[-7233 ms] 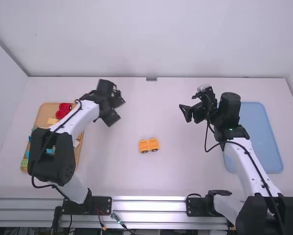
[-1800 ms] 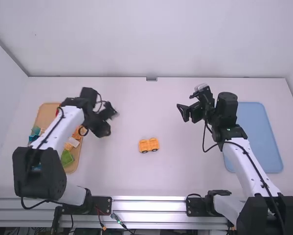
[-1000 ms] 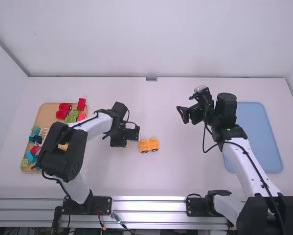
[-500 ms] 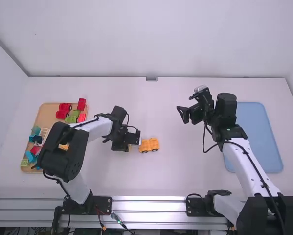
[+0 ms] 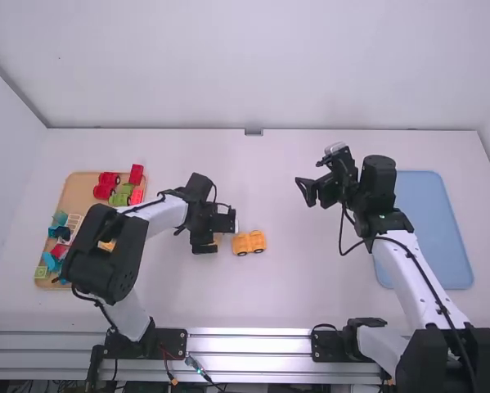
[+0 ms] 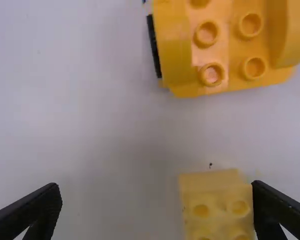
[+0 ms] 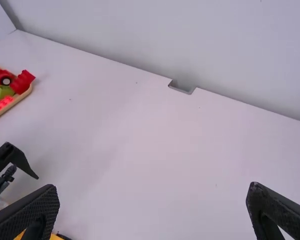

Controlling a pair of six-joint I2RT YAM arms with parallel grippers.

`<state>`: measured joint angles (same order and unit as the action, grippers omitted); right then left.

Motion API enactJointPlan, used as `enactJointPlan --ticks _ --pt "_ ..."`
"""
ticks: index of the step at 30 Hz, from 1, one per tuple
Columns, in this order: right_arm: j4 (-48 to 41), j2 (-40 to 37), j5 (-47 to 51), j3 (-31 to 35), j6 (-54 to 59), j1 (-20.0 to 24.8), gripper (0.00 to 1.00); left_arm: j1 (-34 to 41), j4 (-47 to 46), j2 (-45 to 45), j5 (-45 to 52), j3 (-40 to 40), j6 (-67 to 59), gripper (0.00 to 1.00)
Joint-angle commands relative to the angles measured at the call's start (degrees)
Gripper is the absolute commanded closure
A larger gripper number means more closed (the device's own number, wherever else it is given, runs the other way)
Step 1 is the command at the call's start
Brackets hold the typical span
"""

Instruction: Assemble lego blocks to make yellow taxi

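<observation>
White table (image 5: 302, 286) fills most of my workspace, with a pale wall (image 5: 253, 65) rising along its far edge and a metal rail (image 5: 249, 342) along its near one. Near the table's right edge lies a bare blue tray (image 5: 424, 221); near the left edge, a wooden tray (image 5: 79, 190) carries red, green and blue blocks (image 5: 120, 198).

My right gripper (image 7: 154, 202) hangs above the table, fingers spread wide around nothing. My left gripper (image 6: 157, 202) is low, left of the table's middle, its fingers wide apart too; between them is a small yellow block, close against one finger and well clear of the other, so I have no grip on it.

Around the middle, nearer the near edge than the far, the orange-yellow car (image 5: 249, 242) rests upright on its black wheels. That looks like the taxi's lower half, ready-made, with bare studs between its raised ends. The small yellow block (image 6: 217, 192) sits beside it, apart and unjoined. I'd judge the build partway: gripping, aligning and pressing that block on remain.
</observation>
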<state>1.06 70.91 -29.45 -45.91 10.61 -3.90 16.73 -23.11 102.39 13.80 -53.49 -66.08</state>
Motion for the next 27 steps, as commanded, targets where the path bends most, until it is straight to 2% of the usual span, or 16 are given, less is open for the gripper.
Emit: enactJointPlan --ticks 1,7,15,16,19,23,25,27 --pt "0.09 -0.09 -0.13 -2.01 -0.07 0.09 0.01 0.11 -0.35 0.46 -2.51 0.22 6.80 0.01" --pt "0.13 -0.09 -0.13 -2.01 -0.04 0.11 0.01 0.04 -1.27 -0.55 -0.74 -0.68 8.07 0.01" --pt "-0.07 -0.09 -0.11 -2.01 -0.02 0.13 0.01 -4.42 -8.15 -10.60 11.54 0.17 -2.97 0.01" --pt "-0.09 -0.09 -0.13 -1.99 -0.07 0.13 0.01 -6.16 -7.08 -11.54 16.22 1.51 -6.32 0.01" --pt "0.17 0.24 -0.24 -1.46 1.60 0.02 0.01 -8.41 -1.86 -11.28 22.12 4.66 -8.79 0.01" --pt "1.22 4.02 -0.57 -0.48 9.57 -2.08 0.01 -11.61 15.10 -10.05 24.33 12.20 3.21 0.01" --pt "1.57 5.90 -0.61 -0.46 10.88 -3.26 0.01 -12.39 19.12 -9.81 24.92 14.16 6.88 0.01" --pt "2.47 9.49 -2.05 -0.46 14.91 -5.40 0.01 -13.88 21.22 -9.99 29.77 16.55 6.51 0.01"
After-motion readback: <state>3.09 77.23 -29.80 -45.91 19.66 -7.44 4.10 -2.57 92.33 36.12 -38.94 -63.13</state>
